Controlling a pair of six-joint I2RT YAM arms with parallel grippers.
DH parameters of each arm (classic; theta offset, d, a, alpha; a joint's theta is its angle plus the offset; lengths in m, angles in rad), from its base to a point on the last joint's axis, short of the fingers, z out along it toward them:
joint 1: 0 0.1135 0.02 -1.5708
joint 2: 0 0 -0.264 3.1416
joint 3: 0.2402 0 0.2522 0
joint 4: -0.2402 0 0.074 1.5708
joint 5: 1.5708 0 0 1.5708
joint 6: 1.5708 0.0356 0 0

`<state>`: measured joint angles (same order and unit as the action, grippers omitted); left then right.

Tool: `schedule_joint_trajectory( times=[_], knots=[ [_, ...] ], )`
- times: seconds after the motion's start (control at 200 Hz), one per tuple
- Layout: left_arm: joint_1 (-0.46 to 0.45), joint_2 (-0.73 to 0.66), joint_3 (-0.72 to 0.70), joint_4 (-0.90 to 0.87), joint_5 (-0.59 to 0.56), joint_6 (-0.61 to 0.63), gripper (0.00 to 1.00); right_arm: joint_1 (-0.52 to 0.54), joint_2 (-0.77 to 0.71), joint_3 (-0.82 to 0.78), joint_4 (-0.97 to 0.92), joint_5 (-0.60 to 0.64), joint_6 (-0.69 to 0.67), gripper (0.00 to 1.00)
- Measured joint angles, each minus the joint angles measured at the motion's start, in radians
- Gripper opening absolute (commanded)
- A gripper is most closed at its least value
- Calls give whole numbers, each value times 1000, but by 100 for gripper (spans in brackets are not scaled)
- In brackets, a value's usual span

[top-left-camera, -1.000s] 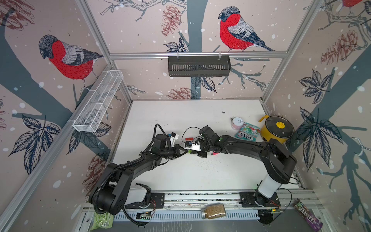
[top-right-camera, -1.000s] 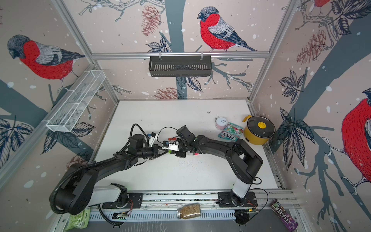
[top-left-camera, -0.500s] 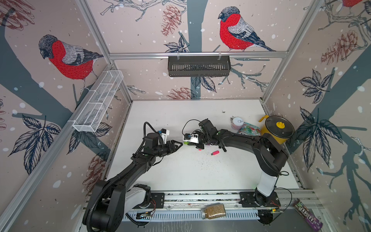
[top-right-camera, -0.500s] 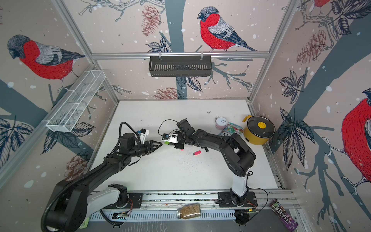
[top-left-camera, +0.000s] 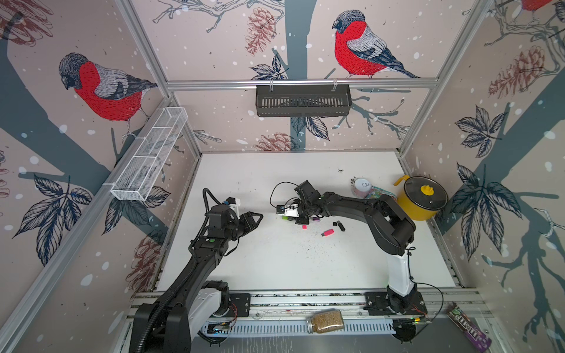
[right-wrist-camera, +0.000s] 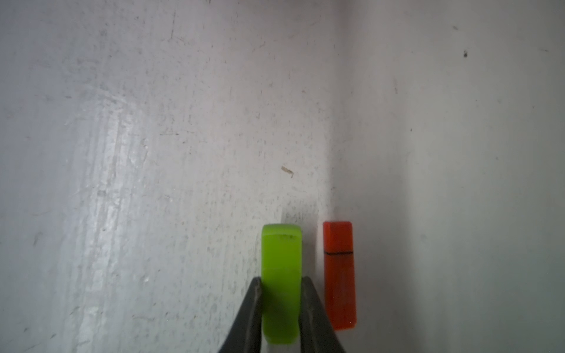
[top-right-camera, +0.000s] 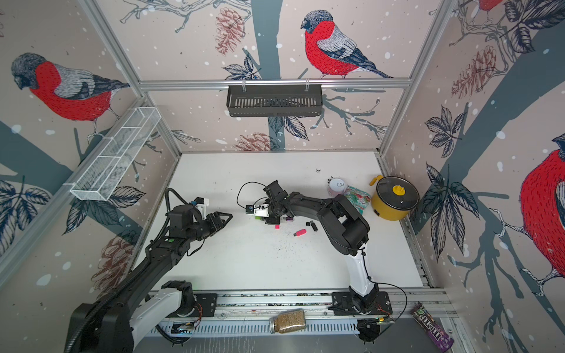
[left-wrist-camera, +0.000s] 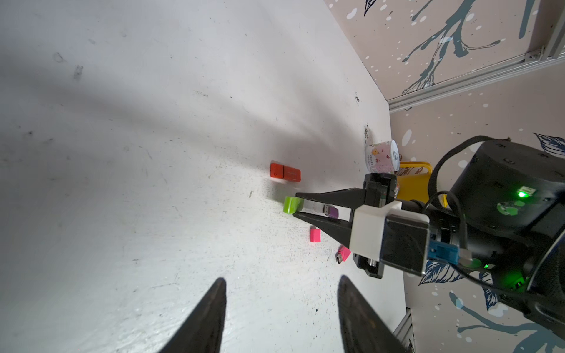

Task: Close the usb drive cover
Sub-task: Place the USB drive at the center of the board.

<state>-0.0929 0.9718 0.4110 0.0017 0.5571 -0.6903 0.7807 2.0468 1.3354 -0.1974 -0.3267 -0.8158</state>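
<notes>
My right gripper (right-wrist-camera: 281, 282) is shut on a USB drive with a lime-green cover (right-wrist-camera: 282, 275). The green end pokes out past the fingertips, low over the white table. In the left wrist view the green cover (left-wrist-camera: 289, 204) sits at the tips of the right gripper (left-wrist-camera: 296, 204), with a pale body behind it between the fingers. In both top views the right gripper (top-left-camera: 286, 215) (top-right-camera: 258, 216) is near the table's middle. My left gripper (top-left-camera: 256, 220) (top-right-camera: 227, 221) (left-wrist-camera: 282, 278) is open and empty, a short way to the left of the drive.
A capped orange drive (right-wrist-camera: 339, 275) (left-wrist-camera: 285, 176) lies beside the green one. Nearby lie a loose pink cap (top-left-camera: 304, 226), an uncapped pink drive (top-left-camera: 327, 233), a purple drive (top-left-camera: 316, 218) and small black pieces (top-left-camera: 339, 225). A yellow pot (top-left-camera: 422, 198) and a pink cup (top-left-camera: 362, 187) stand at the right.
The two grippers were together at the table's middle. My left gripper has opened and drawn back to the left. The right gripper has moved slightly back, still holding the green drive.
</notes>
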Motion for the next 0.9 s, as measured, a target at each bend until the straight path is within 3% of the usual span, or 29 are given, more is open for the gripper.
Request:
schedule_joint_trajectory(
  times=[0.43, 0.9],
  knots=[
    [4, 82, 2, -5, 22, 32, 58, -9, 80, 105, -61, 15, -25, 30],
    [12, 103, 6, 12, 47, 36, 57, -11, 67, 92, -93, 12, -28, 23]
  ],
)
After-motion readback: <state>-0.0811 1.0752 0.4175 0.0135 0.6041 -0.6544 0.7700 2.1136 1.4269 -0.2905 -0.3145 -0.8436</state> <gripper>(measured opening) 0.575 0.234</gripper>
